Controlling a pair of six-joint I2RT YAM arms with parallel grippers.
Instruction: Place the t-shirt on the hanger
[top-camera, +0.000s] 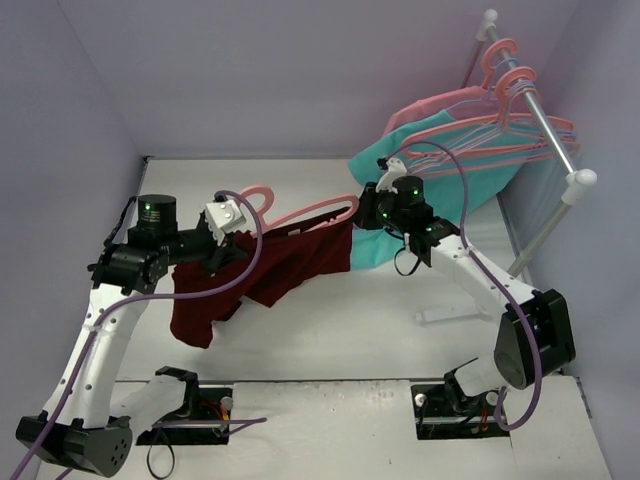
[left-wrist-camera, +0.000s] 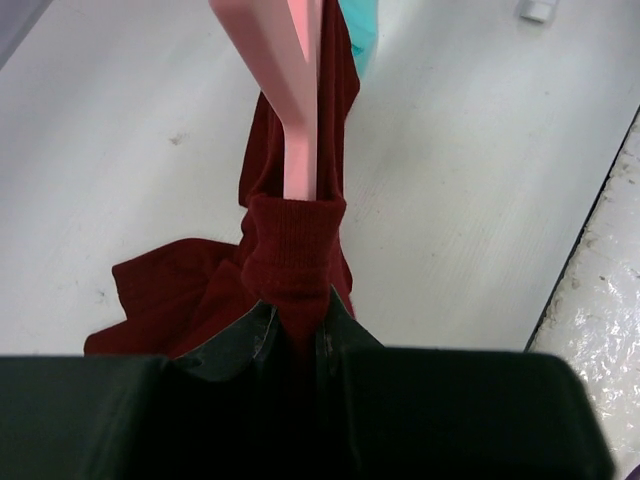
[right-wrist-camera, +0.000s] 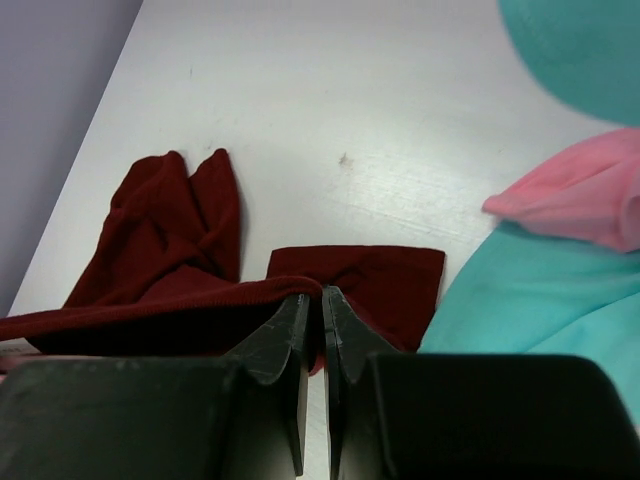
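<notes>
- Currently, left gripper (left-wrist-camera: 300, 318) is clamped on the t-shirt (top-camera: 290, 265) collar, with a hanger (left-wrist-camera: 298, 110) arm threaded through it.
- Likewise, right gripper (right-wrist-camera: 321, 300) pinches the t-shirt's edge, jaws nearly closed.
- Between both grippers the t-shirt hangs over the table (top-camera: 330, 335).

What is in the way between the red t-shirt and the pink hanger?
Nothing visible. The hanger already pokes into the t-shirt, into the ribbed cloth that the left end effector pinches. The right end effector pinches another edge. The teal garment hangs beside, not between.
</notes>
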